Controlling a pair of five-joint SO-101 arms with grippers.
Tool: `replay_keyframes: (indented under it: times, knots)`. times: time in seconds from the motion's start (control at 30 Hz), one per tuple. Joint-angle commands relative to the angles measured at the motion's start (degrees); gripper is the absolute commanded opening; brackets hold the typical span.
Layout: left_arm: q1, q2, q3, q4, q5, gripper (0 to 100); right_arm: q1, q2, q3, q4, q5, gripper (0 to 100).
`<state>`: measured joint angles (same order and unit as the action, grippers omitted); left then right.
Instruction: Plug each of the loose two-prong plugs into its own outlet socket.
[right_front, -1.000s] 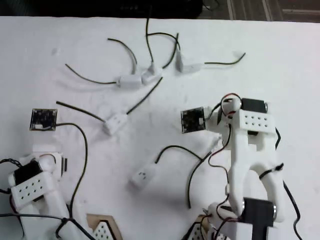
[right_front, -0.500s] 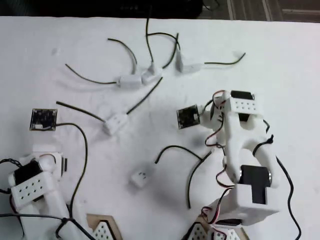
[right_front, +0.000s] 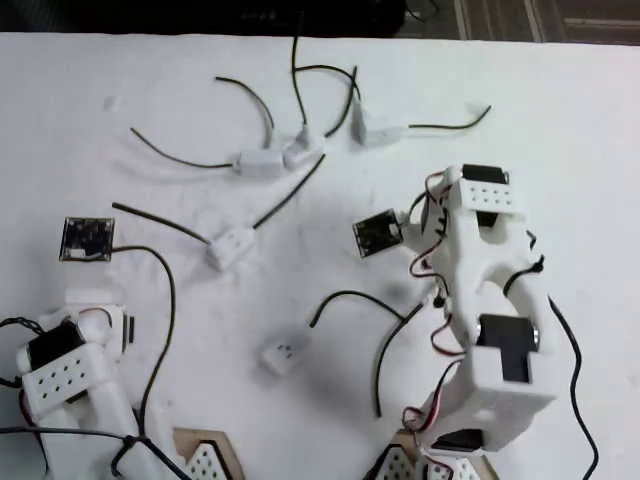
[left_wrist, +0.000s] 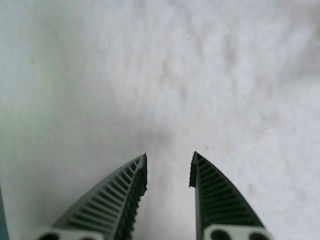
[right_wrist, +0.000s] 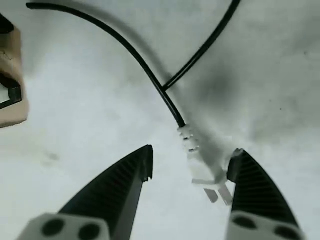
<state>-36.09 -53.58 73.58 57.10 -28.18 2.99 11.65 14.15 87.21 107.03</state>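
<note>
Overhead, the white right arm (right_front: 480, 270) occupies the lower right of the frame, bent over the near end of a thin black cable (right_front: 350, 297) on the white table (right_front: 570, 110). Its wrist view shows the right gripper (right_wrist: 192, 151) spread wide and holding nothing, its dark ribbed fingers (right_wrist: 125, 185) straddling a small white two-prong plug (right_wrist: 205, 170). The plug lies flat, prongs toward the wrist, close against one finger and well apart from the other; whether it touches cannot be told. The left gripper (left_wrist: 169, 156) hovers over bare table, slightly parted and empty, its arm (right_front: 70, 370) at lower left. A small white outlet socket block (right_front: 283, 355), several holes uppermost, sits loose at lower centre, left of the cable. The step in hand appears to be the pick-up of this plug. The next move calls for centring the jaws on the plug body, closing behind the prongs, then carrying it to the socket, which probably needs bracing.
</note>
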Motion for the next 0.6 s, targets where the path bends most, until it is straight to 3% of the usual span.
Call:
replay_keyframes:
  times: [0.0,0.3,0.5,0.57]
  knots:
    - [-0.04,-1.19,0.00,-0.70,-0.35,15,-0.22,3.12,-3.08,-1.80,0.70,24.1]
    - [-0.04,-1.19,0.00,-0.70,-0.35,15,6.37,10.15,-6.95,-2.42,0.62,22.8]
    - [-0.04,-1.19,0.00,-0.70,-0.35,15,8.66,10.33,-6.42,-1.98,0.62,1.5]
    - [-0.04,-1.19,0.00,-0.70,-0.35,15,8.75,10.24,-5.54,-1.01,0.62,2.3]
